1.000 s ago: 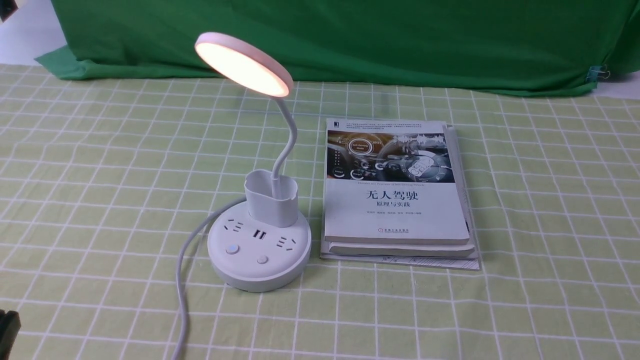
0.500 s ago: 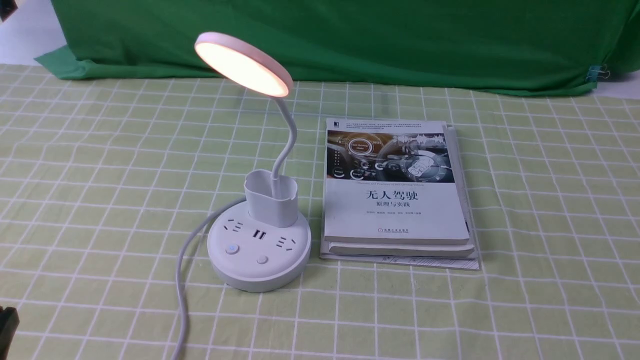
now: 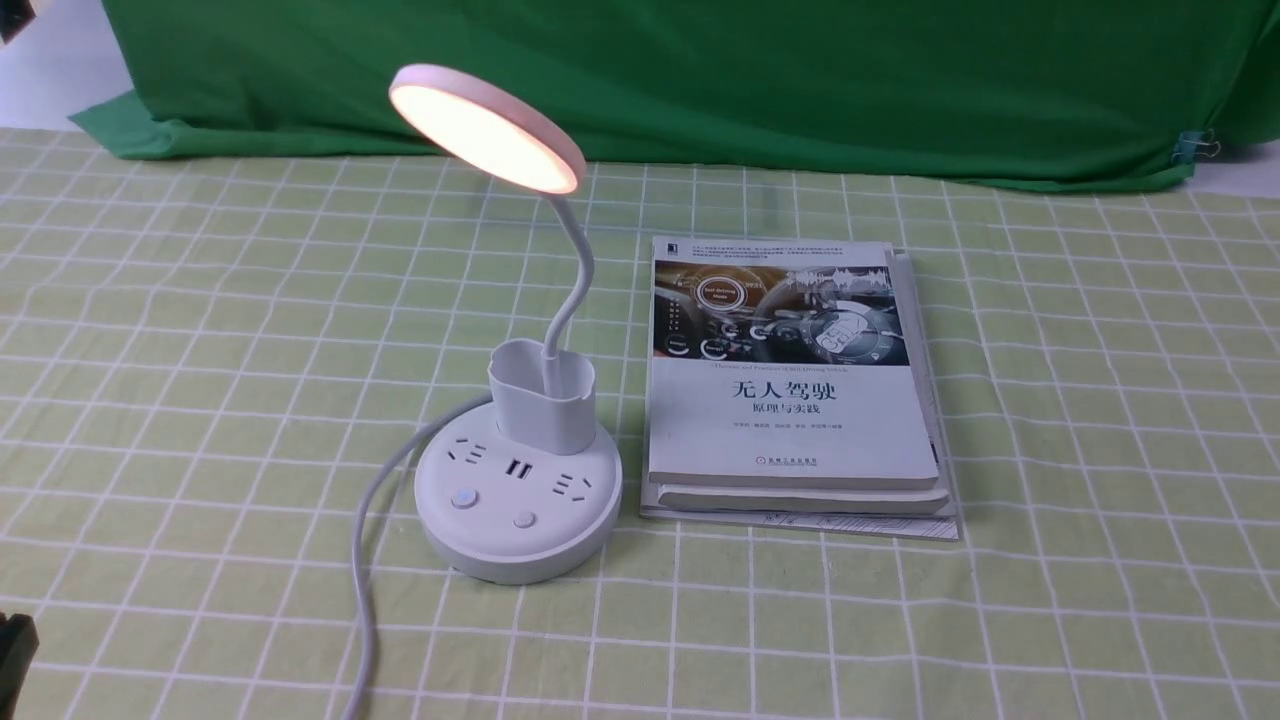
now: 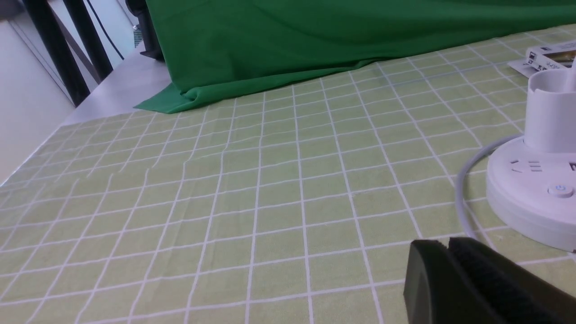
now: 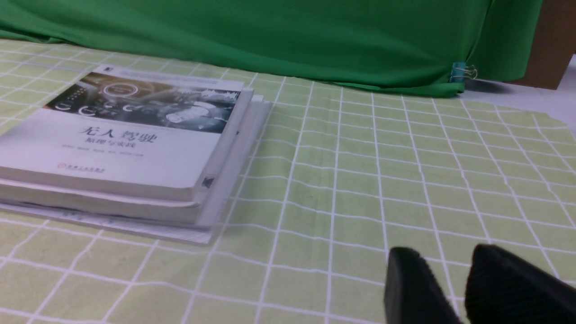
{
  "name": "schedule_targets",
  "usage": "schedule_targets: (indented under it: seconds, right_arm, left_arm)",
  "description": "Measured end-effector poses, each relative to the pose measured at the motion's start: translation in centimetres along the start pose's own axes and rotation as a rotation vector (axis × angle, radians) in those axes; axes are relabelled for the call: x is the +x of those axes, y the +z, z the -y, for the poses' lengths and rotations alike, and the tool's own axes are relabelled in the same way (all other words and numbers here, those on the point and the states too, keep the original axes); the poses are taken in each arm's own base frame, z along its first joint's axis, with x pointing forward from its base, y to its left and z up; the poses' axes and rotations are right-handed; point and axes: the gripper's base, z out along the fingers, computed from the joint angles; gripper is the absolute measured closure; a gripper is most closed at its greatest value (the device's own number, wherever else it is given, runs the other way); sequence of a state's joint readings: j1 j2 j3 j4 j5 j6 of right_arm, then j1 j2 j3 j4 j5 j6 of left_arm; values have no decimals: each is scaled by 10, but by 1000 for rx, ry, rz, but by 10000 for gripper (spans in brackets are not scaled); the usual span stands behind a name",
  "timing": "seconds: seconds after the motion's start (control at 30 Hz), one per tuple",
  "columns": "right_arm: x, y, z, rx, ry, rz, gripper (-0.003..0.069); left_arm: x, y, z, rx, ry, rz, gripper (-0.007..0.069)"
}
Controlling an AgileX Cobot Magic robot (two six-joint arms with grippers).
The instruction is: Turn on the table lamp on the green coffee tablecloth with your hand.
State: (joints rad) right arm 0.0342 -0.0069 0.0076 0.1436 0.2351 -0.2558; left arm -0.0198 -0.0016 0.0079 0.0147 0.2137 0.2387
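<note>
The table lamp stands on the green coffee tablecloth (image 3: 200, 350), left of the middle. Its disc head (image 3: 487, 128) glows warm orange. Its round base (image 3: 518, 510) shows sockets and two buttons (image 3: 463, 497), with the cup holder (image 3: 542, 395) behind them. The white cord (image 3: 365, 560) runs off toward the front edge. My left gripper (image 4: 447, 243) is shut and empty, low over the cloth, apart from the base (image 4: 531, 189); only a black bit of it (image 3: 15, 650) shows in the front view. My right gripper (image 5: 445, 256) is open and empty over bare cloth.
A stack of books (image 3: 790, 400) lies just right of the lamp, and shows in the right wrist view (image 5: 126, 144). The dark green backdrop cloth (image 3: 700, 80) hangs along the far edge, with a clip (image 3: 1195, 147) at its right end.
The black bit of my left gripper at the lower left corner has stayed about where it was in the front view. The lamp stays lit.
</note>
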Motion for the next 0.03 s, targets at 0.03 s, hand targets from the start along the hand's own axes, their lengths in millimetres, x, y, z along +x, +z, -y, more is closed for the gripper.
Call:
schedule_targets:
  seconds: [0.03]
  right_arm:
    - [0,0,0,0,0,0,414]
  left_arm:
    - [0,0,0,0,0,0,606]
